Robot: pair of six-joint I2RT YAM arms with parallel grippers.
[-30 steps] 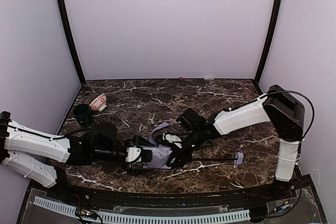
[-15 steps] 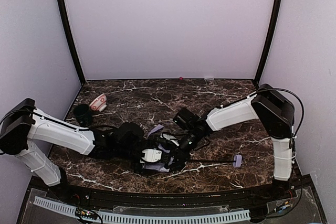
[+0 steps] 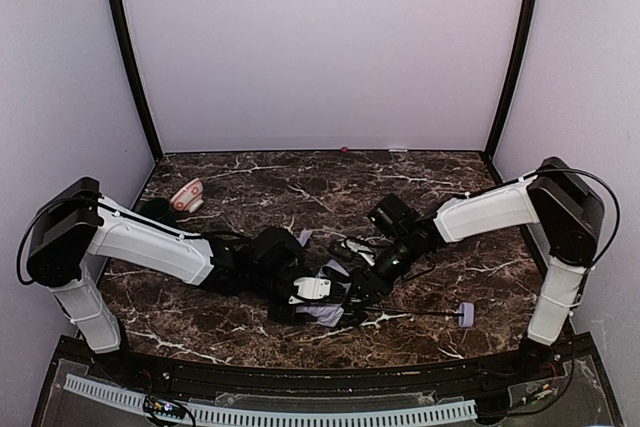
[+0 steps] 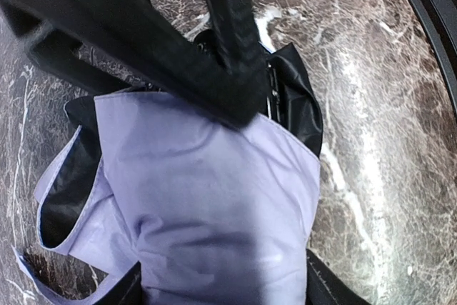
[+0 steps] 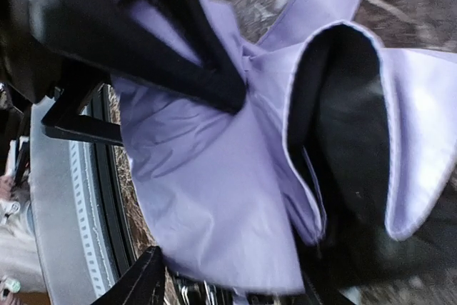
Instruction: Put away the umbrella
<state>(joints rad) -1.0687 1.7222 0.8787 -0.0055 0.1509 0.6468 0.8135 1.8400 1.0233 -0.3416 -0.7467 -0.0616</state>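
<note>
The umbrella (image 3: 325, 309) lies collapsed on the marble table near the front middle. Its thin black shaft (image 3: 410, 313) runs right to the small lavender knob handle (image 3: 463, 314). My left gripper (image 3: 318, 292) comes in from the left and is closing on the bunched lavender canopy (image 4: 214, 198), which fills the gap from one finger to the other. My right gripper (image 3: 358, 282) meets it from the right. Its jaws stand open around the canopy (image 5: 214, 176), where a fold shows the black underside (image 5: 350, 126). The two grippers almost touch.
A red-patterned bowl (image 3: 187, 195) lies on its side at the back left, beside the left arm's upper link. The table's dark front rim (image 3: 320, 379) runs just below the umbrella. Lavender walls close in the back and both sides.
My left gripper slid right along the umbrella and closed in on the canopy. My right gripper let its jaws out and shifted right. The knob handle moved slightly right.
</note>
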